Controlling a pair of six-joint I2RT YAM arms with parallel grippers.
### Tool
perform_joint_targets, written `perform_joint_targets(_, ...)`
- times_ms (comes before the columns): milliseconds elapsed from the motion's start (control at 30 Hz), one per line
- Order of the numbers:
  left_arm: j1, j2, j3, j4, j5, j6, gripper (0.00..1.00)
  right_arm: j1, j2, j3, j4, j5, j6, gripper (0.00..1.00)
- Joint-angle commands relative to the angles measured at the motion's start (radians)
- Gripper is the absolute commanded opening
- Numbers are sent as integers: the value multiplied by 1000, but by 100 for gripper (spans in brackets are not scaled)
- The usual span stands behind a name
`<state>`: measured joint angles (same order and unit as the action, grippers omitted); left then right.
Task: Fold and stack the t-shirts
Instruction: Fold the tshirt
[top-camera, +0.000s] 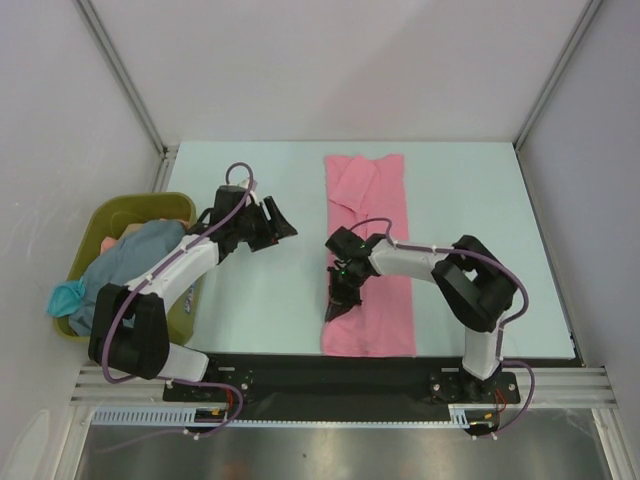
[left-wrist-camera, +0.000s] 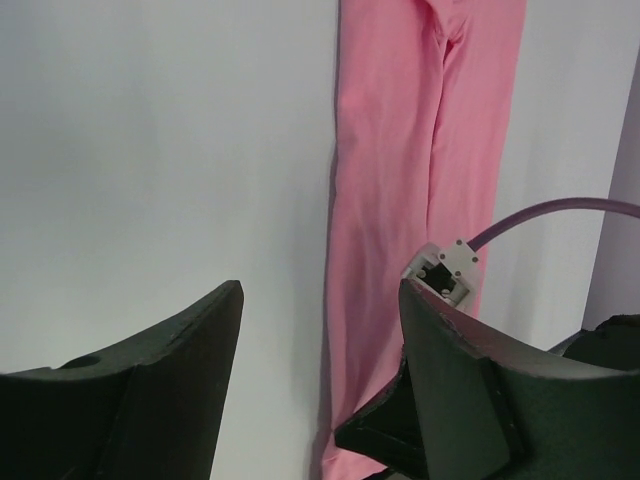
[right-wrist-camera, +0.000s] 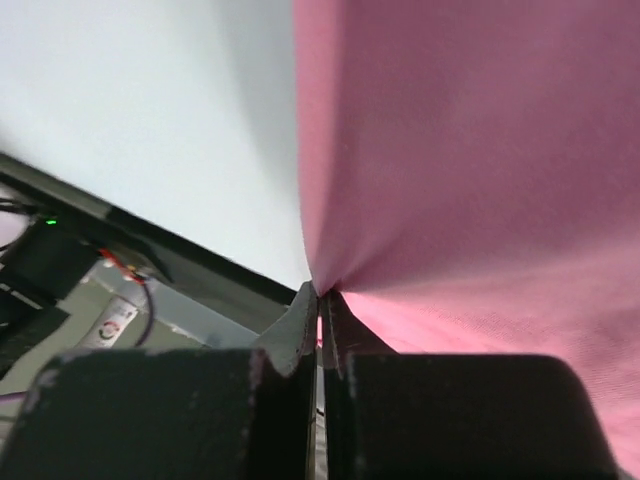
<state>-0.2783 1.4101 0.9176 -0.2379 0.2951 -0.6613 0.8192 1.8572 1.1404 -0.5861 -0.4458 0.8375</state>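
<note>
A pink t-shirt (top-camera: 375, 200) lies folded into a long narrow strip on the pale table, running from the back to the front edge. My right gripper (top-camera: 343, 300) is shut on its left edge near the front, and the cloth there is pulled up into a peak. In the right wrist view the gripper (right-wrist-camera: 320, 293) pinches the pink t-shirt (right-wrist-camera: 470, 150) at the tips. My left gripper (top-camera: 280, 225) stands open over bare table left of the strip. In the left wrist view the gripper (left-wrist-camera: 320, 290) holds nothing, with the pink t-shirt (left-wrist-camera: 400, 180) ahead of it.
An olive-green bin (top-camera: 130, 208) stands at the table's left edge, holding a grey-blue t-shirt (top-camera: 130, 262) and a teal one (top-camera: 65, 297) that hangs over its rim. The black front rail (right-wrist-camera: 150, 250) runs close in front of the right gripper.
</note>
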Motion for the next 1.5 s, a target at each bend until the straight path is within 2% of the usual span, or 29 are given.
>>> perform_joint_targets(0, 10, -45, -22, -11, 52, 46, 70, 55, 57, 129, 97, -106, 66, 0)
perform_joint_targets(33, 10, -43, -26, -12, 65, 49, 70, 55, 68, 148, 97, -125, 68, 2)
perform_joint_targets(67, 11, -43, -28, -18, 68, 54, 70, 54, 77, 171, 92, -131, 57, 13)
perform_joint_targets(200, 19, -42, -10, -41, 70, 74, 72, 25, 44, 232, -3, -94, -10, 43)
perform_joint_targets(233, 21, -37, 0, -46, 73, 80, 72, 17, -5, 236, -24, -53, -29, 55)
perform_joint_targets(333, 30, 29, 70, -60, 93, 124, 73, -70, -85, 219, -57, -15, -110, 70)
perform_joint_targets(400, 30, 67, 125, -43, 114, 140, 73, -153, -104, 205, -47, -2, -174, 71)
perform_joint_targets(433, 31, 110, 139, 1, 125, 147, 73, -243, -105, 203, -29, -7, -198, 72)
perform_joint_targets(467, 31, 130, 153, 34, 153, 150, 70, -286, -101, 219, 1, -7, -216, 71)
perform_joint_targets(500, 31, 153, 176, 69, 159, 154, 63, -325, -93, 232, 12, -2, -238, 71)
perform_joint_targets(567, 31, 226, 205, 158, 164, 154, 59, -431, -54, 272, 46, 28, -305, 71)
perform_joint_targets(633, 31, 288, 282, 193, 167, 160, 61, -492, -6, 356, 43, 76, -372, 72)
perform_joint_targets(667, 31, 370, 318, 190, 174, 158, 62, -547, 50, 386, 43, 79, -386, 72)
perform_joint_targets(767, 28, 510, 481, 164, 181, 158, 64, -641, 147, 501, 54, 44, -413, 74)
perform_joint_targets(900, 28, 617, 601, 213, 191, 115, 63, -713, 318, 643, 28, 24, -452, 75)
perform_joint_targets(1167, 11, 679, 595, 319, 202, 17, 58, -792, 517, 881, 34, -31, -442, 76)
perform_joint_targets(1300, 10, 679, 564, 344, 203, 3, 54, -795, 592, 956, 40, -37, -436, 71)
perform_joint_targets(1467, 10, 650, 537, 338, 213, 5, 50, -807, 651, 972, 121, -44, -368, 62)
